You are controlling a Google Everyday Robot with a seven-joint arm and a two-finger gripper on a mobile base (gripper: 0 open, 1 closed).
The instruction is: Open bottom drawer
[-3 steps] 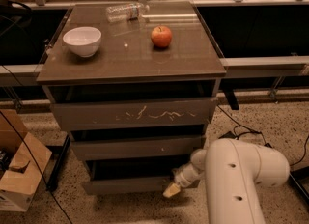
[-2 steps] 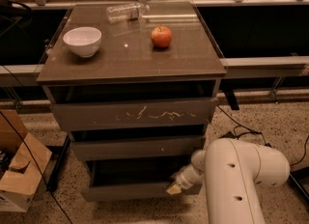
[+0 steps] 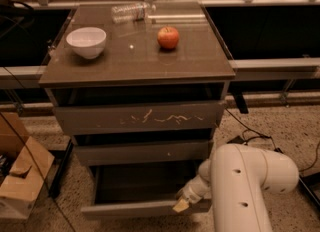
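The bottom drawer (image 3: 130, 209) is the lowest and slimmest of the grey-brown cabinet's three. It stands pulled out toward me, and its dark inside (image 3: 140, 182) shows behind the flat front. My gripper (image 3: 181, 205) is at the right end of the drawer's front, at its top edge. The white arm (image 3: 245, 186) comes in from the lower right and hides the drawer's right corner. Above are the front with a tiny white speck (image 3: 145, 152) and the taller front with white scratch marks (image 3: 137, 118).
On the cabinet top (image 3: 135, 61) stand a white bowl (image 3: 86, 41), a red apple (image 3: 168, 37) and a lying clear bottle (image 3: 131, 11). A cardboard box (image 3: 20, 168) sits on the floor at the left. Cables (image 3: 250, 133) lie on the floor at the right.
The bottom drawer has slid further out toward me, and the gripper has moved with its front edge, downward in the view.
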